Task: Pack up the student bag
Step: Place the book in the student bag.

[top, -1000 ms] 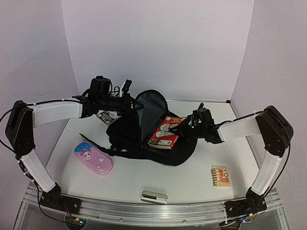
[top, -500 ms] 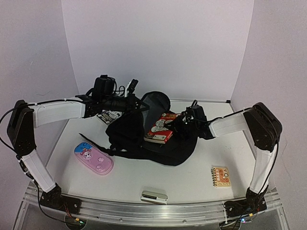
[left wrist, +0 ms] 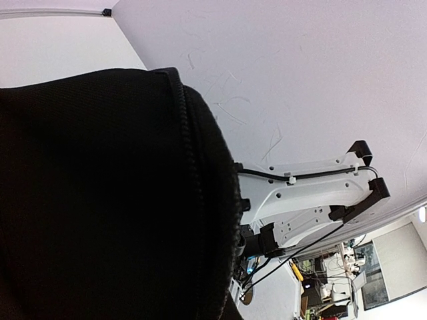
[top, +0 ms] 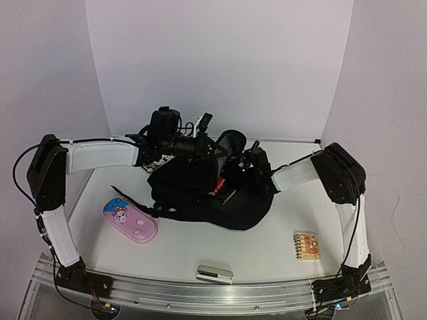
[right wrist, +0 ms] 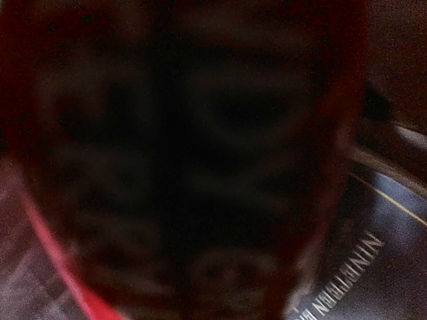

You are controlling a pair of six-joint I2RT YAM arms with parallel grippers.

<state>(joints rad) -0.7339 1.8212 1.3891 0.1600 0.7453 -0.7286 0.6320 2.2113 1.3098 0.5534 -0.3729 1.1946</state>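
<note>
Top external view: the student bag [top: 193, 190] lies at mid-table, toward the back wall. It is a soft black heap with its mouth turned up and to the right, and one strap [top: 133, 200] trails off to the left along the table [top: 267, 247].

Left gripper [top: 212, 141] reaches in from the left and meets the raised rim of the bag's mouth. The flap stands upright at its tip, so it reads as clamped on the fabric. In the left wrist view, black weave and a zip edge of the bag [left wrist: 100, 200] fill most of the frame. The fingers themselves are hidden there. The white right arm [left wrist: 307, 200] shows beyond.

Right gripper [top: 235, 177] comes in from the right, down at the bag's opening and closed on a red book [top: 219, 185]. Only a red sliver of the book shows, and the rest sits inside the mouth. In the right wrist view, the book's cover [right wrist: 180, 153] fills the frame, dark and blurred, with a red border. A second book's dark cover with printed lettering shows at lower right.

Around the bag:
- A pink case [top: 130, 221] with a cartoon face lies near the front left, just beside the strap's end.
- A small spiral notepad [top: 307, 245] lies at the front right, well apart from the bag.
- A small silver object [top: 214, 273] sits at the near edge, between the arm bases.
</note>
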